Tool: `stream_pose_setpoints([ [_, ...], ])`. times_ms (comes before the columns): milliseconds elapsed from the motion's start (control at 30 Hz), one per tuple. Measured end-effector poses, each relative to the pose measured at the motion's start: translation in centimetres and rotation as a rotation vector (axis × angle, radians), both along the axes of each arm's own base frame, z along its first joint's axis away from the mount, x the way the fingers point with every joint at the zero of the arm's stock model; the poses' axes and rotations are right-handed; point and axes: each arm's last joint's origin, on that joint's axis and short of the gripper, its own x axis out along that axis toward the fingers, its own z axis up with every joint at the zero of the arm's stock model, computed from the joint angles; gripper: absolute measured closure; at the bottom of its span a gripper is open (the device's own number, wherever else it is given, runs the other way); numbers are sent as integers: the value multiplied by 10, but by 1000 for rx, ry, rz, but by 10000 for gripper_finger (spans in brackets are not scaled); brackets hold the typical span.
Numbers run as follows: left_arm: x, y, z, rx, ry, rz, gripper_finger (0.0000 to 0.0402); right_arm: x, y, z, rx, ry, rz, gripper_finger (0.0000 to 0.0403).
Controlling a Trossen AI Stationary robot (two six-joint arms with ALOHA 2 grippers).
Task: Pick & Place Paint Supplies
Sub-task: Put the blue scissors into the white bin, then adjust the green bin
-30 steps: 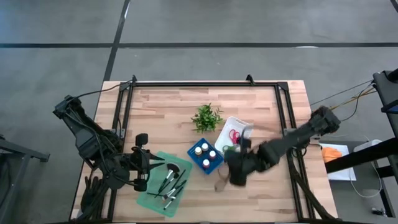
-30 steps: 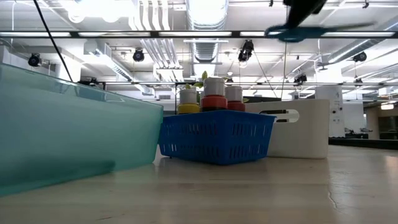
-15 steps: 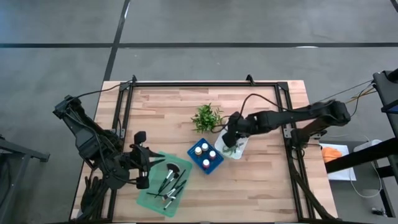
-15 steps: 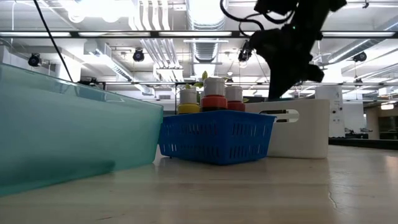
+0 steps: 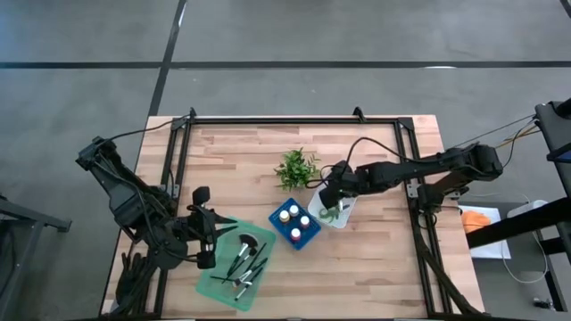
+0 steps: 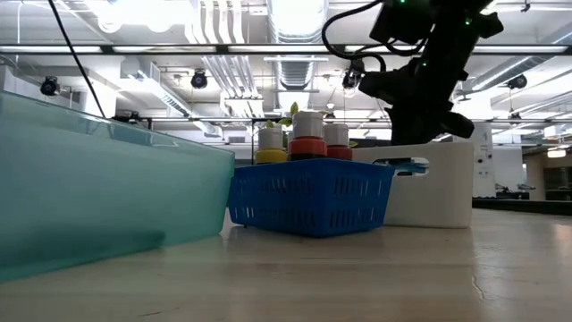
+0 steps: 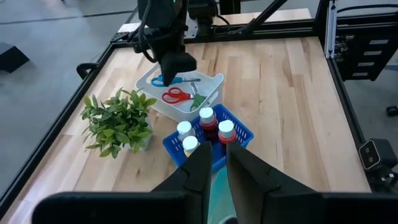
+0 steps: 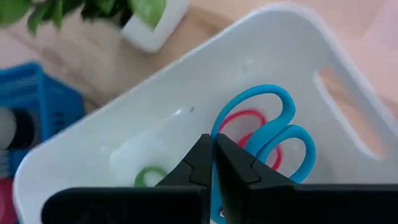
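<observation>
Holding blue scissors (image 8: 273, 134) inside white bin (image 8: 93, 155) (near rim).

From my station I see a light wooden table (image 5: 241, 160) with dark rails running along its left, right and far edges. Directly on it stand four things: a small leafy green plant (image 5: 295, 168) in a white pot near the middle, a white bin (image 5: 350, 183) just to its right, a blue basket (image 5: 278, 228) touching the bin's near-left corner, and a translucent green tray (image 5: 217, 274) toward the near-left corner, near the basket but apart from it. The right half of the boards, beyond the bin, is bare wood.
</observation>
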Motion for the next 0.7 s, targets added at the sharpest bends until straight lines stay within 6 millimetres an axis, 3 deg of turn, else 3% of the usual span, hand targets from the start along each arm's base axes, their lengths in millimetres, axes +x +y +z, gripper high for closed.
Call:
stream_pose_setpoints([
  [200,0,0,0,0,2,2,345,1,-5,2,-26,-3,-15,381],
  [467,-1,1,-3,-39,24,18,345,6,-2,11,-37,-22,28,277],
  [567,0,-2,-18,-162,85,18,345,9,5,21,-38,-57,59,247],
  [700,9,-14,-61,-305,161,9,360,14,21,43,-60,-139,98,228],
])
